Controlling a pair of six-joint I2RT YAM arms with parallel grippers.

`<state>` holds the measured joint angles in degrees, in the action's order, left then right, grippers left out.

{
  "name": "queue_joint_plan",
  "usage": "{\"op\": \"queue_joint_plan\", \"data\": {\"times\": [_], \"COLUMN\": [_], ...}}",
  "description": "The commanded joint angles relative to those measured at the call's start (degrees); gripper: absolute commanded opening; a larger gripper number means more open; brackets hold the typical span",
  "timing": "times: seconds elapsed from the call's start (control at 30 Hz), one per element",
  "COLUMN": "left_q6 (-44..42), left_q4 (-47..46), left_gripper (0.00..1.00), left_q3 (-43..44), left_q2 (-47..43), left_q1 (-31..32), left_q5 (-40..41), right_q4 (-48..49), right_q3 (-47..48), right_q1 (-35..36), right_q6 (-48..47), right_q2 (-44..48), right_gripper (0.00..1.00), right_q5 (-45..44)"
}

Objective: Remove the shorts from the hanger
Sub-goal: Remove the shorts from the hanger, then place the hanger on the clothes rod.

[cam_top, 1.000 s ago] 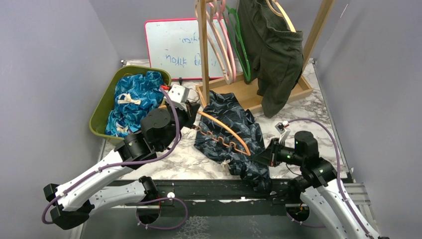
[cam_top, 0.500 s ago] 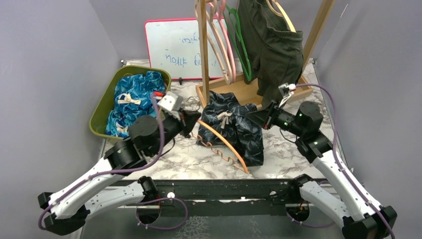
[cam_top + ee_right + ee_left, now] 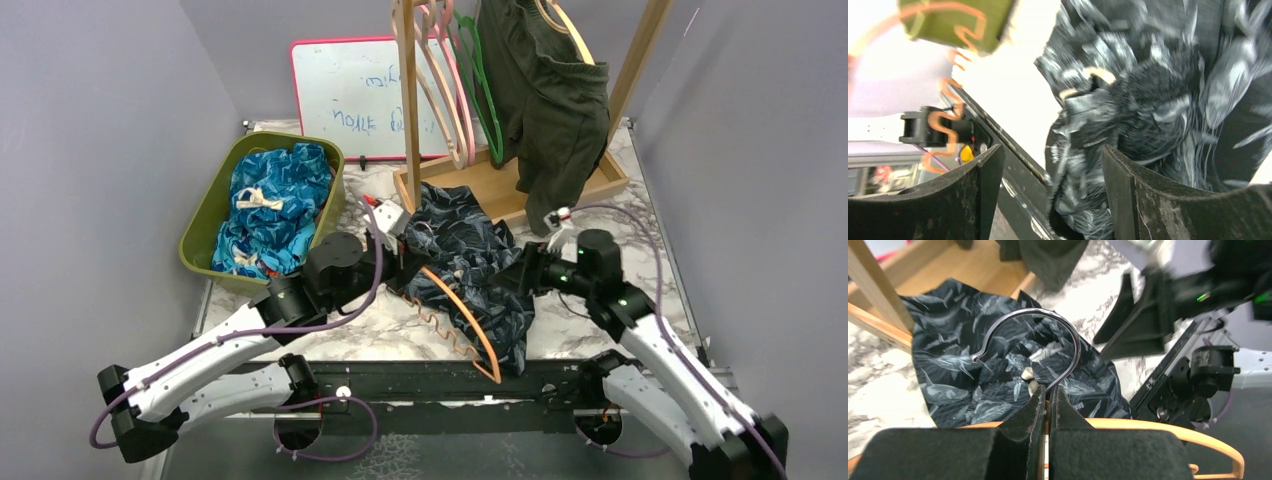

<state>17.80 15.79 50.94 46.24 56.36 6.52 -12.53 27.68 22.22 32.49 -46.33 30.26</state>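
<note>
**A:** So where are the dark navy leaf-print shorts (image 3: 465,245)?

**B:** Down on the marble table (image 3: 370,325). They are crumpled in a heap just in front of the wooden rack base (image 3: 470,185), between the two arms.

**A:** And the hanger?

**B:** The orange hanger (image 3: 470,325) lies slanted across the heap, and its lower end reaches the table's near edge. Whether the cloth is caught on the wavy wire under its bar, I can't tell.

**A:** What about the left gripper?

**B:** The left gripper (image 3: 1047,390) has its fingers squeezed together on the neck of the metal hook (image 3: 1033,311), right above the hanger's bar. The hook curls out over the navy cloth.

**A:** And the other one?

**B:** The right gripper (image 3: 1050,152) points at the right side of the heap with its jaws standing wide apart. Its wrist view is blurred, with navy cloth filling the space ahead of the fingers. I can't tell whether the tips touch the cloth.

**A:** Are any other shorts around?

**B:** Blue printed shorts (image 3: 265,200) are piled in the green bin (image 3: 200,215) at the back left of the table. The dark olive shorts (image 3: 550,90) hang from the rack at the back. Bare pink hangers (image 3: 447,90) and a green hanger (image 3: 483,95) hang just to their left. A whiteboard (image 3: 340,90) leans on the back wall behind the bin.
</note>
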Motion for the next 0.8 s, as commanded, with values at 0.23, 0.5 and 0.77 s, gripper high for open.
{"op": "queue_joint_plan", "data": {"times": [0.23,0.5,0.77], "left_q6": [5.1,7.1,7.1], "left_q4": [-12.0,-16.6,-21.1], "left_gripper": [0.00,0.00,0.00], "left_q3": [-5.1,-5.4,-5.3], "left_q2": [2.3,6.4,9.6], "left_q1": [0.0,0.1,0.0], "left_q5": [-3.6,-3.4,-4.5], "right_q4": [-18.6,-23.8,-20.6], "right_q3": [6.4,9.4,6.2], "right_q1": [0.0,0.0,0.0], "right_q6": [-1.3,-4.9,-1.9], "right_q2": [28.6,29.3,29.6], "right_gripper": [0.75,0.73,0.62], "right_q5": [4.7,22.7,31.2]}}
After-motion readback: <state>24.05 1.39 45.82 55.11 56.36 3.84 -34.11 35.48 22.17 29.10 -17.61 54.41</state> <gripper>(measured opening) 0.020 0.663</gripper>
